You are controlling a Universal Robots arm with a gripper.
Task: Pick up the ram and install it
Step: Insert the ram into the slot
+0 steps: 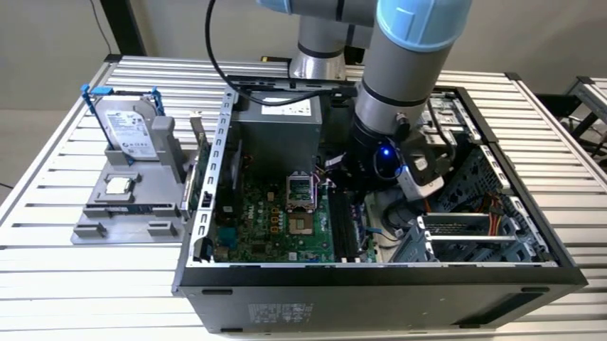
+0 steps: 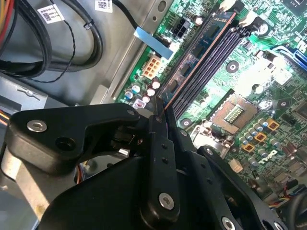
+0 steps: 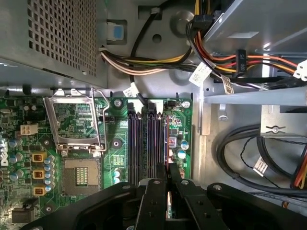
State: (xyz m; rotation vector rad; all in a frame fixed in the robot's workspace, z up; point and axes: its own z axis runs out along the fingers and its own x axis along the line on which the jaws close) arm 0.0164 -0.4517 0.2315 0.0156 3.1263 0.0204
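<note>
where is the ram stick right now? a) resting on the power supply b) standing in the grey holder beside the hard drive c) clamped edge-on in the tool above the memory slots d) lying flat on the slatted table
c: in both wrist views the tool is shut on the thin ram, held edge-on along the memory slots of the motherboard, inside the computer case.
</note>
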